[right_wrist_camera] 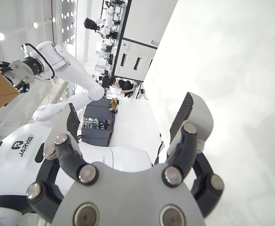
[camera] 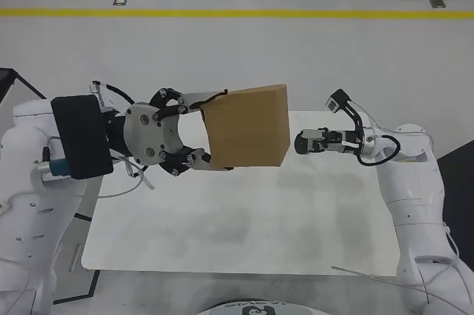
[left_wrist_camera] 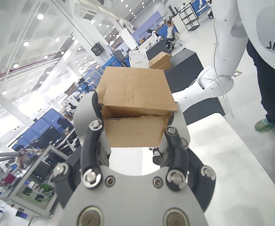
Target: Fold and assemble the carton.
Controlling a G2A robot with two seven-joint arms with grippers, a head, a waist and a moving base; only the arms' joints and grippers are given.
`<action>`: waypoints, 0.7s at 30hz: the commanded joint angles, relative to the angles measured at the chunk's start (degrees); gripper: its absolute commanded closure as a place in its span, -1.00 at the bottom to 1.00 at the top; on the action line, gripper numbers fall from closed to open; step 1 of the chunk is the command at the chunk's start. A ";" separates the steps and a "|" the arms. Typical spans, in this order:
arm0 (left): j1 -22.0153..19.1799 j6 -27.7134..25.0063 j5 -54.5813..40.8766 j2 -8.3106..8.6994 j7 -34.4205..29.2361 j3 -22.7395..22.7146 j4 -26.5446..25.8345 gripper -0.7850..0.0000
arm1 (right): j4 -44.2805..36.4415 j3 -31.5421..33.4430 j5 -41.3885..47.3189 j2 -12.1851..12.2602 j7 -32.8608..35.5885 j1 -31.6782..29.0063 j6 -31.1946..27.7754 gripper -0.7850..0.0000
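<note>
Holding the carton (camera: 246,126) square looks like the key now: any flap pressed from its far side needs firm backing, or the box twists. Left hand (left_wrist_camera: 135,111) clamps the carton's near end, fingers pressed on opposite walls, a loose flap edge between them. Carton hangs above the bench (camera: 261,228), clear of it. Right hand (camera: 301,143) sits well below the carton, off its opposite face, spread wide, empty.
</note>
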 commanded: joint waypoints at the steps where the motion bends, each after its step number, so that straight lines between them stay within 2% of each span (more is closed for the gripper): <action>1: -0.07 0.00 -0.13 0.05 -0.14 0.09 0.06 1.00 | 0.00 0.00 0.00 0.00 0.00 0.00 0.00 -1.00; 12: 0.18 0.22 0.32 0.05 -0.63 0.16 -0.22 1.00 | 0.00 0.00 0.00 0.00 0.00 0.00 0.00 -1.00; 14: -0.18 0.05 3.59 0.04 -1.00 0.15 -2.32 1.00 | 0.00 0.00 0.00 0.00 0.00 0.00 0.00 -1.00; 16: -0.87 0.00 7.27 -0.11 1.39 0.59 -4.27 1.00 | 0.00 0.00 0.00 0.00 0.00 0.00 0.00 -1.00; 21: -2.38 0.05 24.47 -0.19 7.31 1.68 -7.07 1.00 | 0.00 0.00 0.00 0.00 0.00 0.00 0.00 -1.00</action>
